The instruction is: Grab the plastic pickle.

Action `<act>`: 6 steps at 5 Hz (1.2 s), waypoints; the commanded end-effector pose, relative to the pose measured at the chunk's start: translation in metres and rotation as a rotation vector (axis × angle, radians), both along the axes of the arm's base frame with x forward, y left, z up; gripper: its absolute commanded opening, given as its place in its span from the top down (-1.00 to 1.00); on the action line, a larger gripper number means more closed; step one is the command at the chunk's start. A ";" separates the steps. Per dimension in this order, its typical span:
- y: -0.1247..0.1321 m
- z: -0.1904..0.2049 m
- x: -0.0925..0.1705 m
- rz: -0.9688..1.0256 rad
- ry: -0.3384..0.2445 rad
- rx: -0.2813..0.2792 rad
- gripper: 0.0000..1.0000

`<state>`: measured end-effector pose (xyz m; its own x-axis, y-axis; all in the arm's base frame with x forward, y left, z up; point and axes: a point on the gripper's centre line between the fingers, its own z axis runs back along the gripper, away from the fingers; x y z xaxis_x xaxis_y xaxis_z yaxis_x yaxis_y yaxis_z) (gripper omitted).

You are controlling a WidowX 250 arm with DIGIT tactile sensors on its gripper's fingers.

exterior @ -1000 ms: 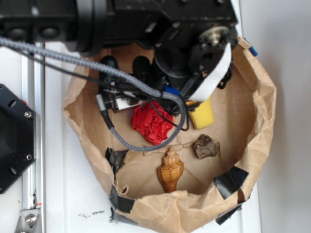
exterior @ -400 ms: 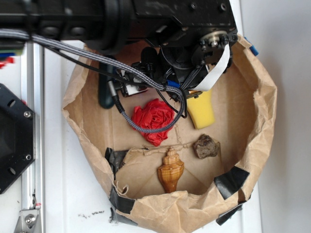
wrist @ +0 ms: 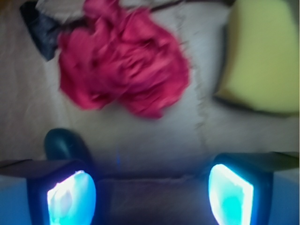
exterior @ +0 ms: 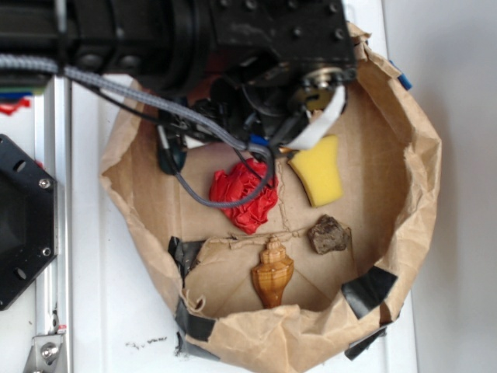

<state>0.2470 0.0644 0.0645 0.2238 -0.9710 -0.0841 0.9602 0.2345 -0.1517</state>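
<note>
In the upper left of the exterior view, I am hanging over the brown paper bag (exterior: 423, 155), my black arm and braided cable hiding most of my gripper (exterior: 198, 128) from this side. The plastic pickle (exterior: 170, 155) is showing only as a dark rounded end against the bag's left wall, just below my cable. The red ruffled ball (exterior: 245, 194) is lying right of it near the middle, the yellow sponge (exterior: 318, 169) further right, and the seashell (exterior: 272, 272) and a brown rock (exterior: 329, 234) lower down, well apart from the pickle.

At the bottom of the wrist view, my gripper (wrist: 151, 197) is standing wide, its two glowing fingertips (wrist: 71, 199) spread to either side. The pickle (wrist: 65, 146) is peeking out just above the lower-left fingertip, so it is sitting off to one side, not between the jaws. The red ball (wrist: 124, 70) is filling the upper middle and the sponge (wrist: 260, 56) the upper right.

To do this well, I judge I am needing to shift toward the pickle's side until it is lying centred between the fingertips, turn so the jaws are crossing its short width, and only then descend. The glossy skin is likely slippery, so I should be closing around the middle, not a rounded end, and keeping clear of the bag wall.
</note>
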 end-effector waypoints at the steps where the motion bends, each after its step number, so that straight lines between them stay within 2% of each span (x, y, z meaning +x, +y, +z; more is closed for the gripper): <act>1: 0.012 0.029 -0.012 -0.038 -0.045 -0.038 -1.00; 3: 0.010 0.020 -0.023 -0.060 -0.013 -0.015 -1.00; 4: 0.007 0.013 -0.024 -0.082 0.007 -0.021 -1.00; 6: 0.007 0.002 -0.026 -0.097 0.010 0.012 -1.00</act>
